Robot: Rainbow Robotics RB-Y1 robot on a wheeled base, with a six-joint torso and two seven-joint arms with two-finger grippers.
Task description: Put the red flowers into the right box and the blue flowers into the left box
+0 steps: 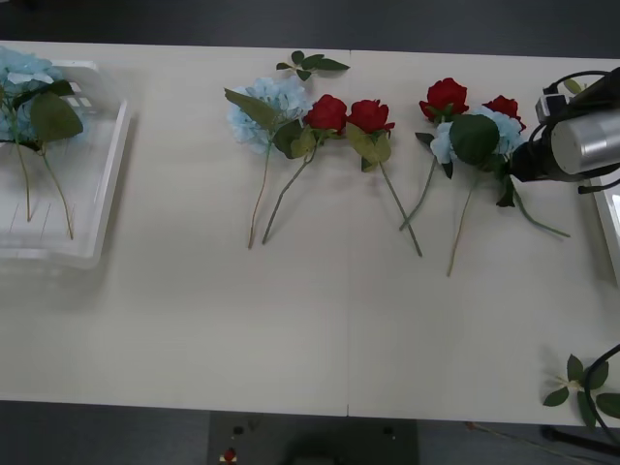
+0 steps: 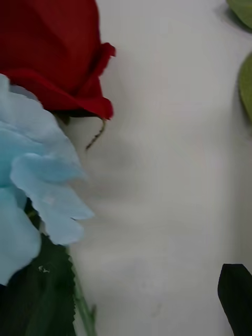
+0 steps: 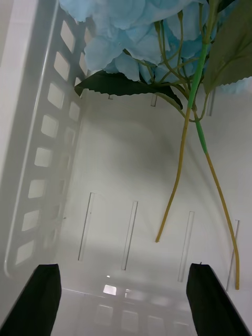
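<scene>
1. We see our left gripper (image 3: 125, 299) with fingers wide apart over the left box (image 1: 107, 160), where two blue flowers (image 3: 142, 31) lie.
2. Our right gripper (image 1: 518, 163) sits at the desk's (image 1: 310, 329) right side, beside a red flower (image 1: 503, 107); we cannot tell its fingers' state.
3. Three more red flowers (image 1: 370, 115) lie mid-desk.

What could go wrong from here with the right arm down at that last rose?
1. The rightmost red rose lies against a blue hydrangea, and their leaves overlap, so the right pincer may catch both and drop blue into the right box.
2. That pincer is low beside the stems; dragging could scatter the neighbouring rose.
3. The left pincer hangs open over the left box above two hydrangea stems; lowering it might snag them.
</scene>
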